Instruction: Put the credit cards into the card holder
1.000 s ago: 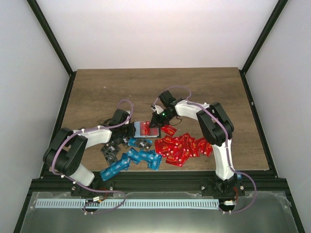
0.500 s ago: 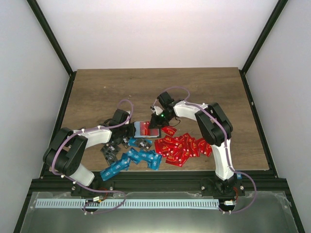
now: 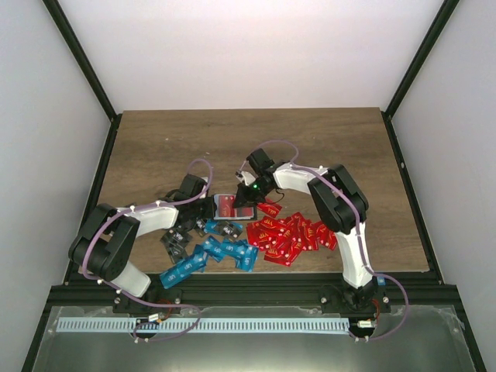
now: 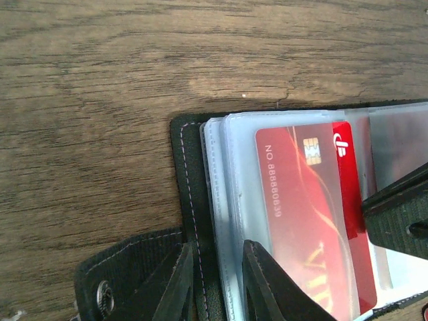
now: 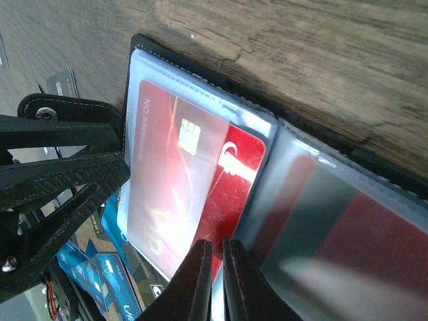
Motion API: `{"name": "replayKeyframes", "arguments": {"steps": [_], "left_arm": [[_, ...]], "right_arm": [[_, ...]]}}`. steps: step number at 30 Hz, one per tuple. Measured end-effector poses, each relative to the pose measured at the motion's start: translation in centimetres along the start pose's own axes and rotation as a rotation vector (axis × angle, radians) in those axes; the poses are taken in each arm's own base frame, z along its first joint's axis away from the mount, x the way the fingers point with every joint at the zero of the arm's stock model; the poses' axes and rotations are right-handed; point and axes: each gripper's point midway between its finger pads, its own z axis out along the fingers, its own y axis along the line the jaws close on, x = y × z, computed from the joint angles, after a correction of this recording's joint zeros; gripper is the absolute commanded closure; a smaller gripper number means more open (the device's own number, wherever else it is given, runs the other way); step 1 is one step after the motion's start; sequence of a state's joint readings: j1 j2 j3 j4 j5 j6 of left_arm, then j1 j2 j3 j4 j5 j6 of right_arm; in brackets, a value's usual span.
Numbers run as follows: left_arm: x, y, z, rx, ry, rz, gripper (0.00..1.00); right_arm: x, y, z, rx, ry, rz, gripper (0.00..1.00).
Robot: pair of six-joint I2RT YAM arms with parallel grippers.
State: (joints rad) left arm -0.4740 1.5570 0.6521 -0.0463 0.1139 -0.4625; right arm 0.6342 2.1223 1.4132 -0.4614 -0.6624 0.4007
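The black card holder (image 3: pixel 226 216) lies open on the table between both grippers. A red credit card (image 4: pixel 307 221) sits mostly inside one of its clear sleeves, with its right end sticking out. My left gripper (image 4: pixel 218 246) is shut on the holder's stitched left edge (image 4: pixel 190 200) and the sleeve edges. In the top view it is at the holder's left side (image 3: pixel 209 208). My right gripper (image 5: pixel 217 242) is shut, and its tips rest at the exposed end of the red card (image 5: pixel 200 180). In the top view it is over the holder's right half (image 3: pixel 242 203).
Loose red cards (image 3: pixel 291 232) lie in a heap right of the holder. Blue cards (image 3: pixel 221 252) lie in front of it. Dark grey cards (image 3: pixel 177 240) lie at the front left under my left arm. The table's near edge is just in front of the piles.
My right gripper has moved a little left across the holder toward the left gripper. The red card sits further into the sleeve. The left arm has not moved.
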Motion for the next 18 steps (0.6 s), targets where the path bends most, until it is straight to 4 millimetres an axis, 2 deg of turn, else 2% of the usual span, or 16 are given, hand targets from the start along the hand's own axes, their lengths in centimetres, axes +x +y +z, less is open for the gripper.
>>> {"name": "replayKeyframes", "arguments": {"steps": [11,18], "left_arm": [[-0.03,0.10,0.00,-0.005,-0.002,0.000,0.76],[-0.20,0.46,-0.15,-0.026,-0.013,-0.001,0.64]], "right_arm": [[-0.09,0.59,0.61,-0.047,0.009,0.017,0.93],[-0.09,0.76,0.72,-0.064,0.014,0.033,0.95]]}}
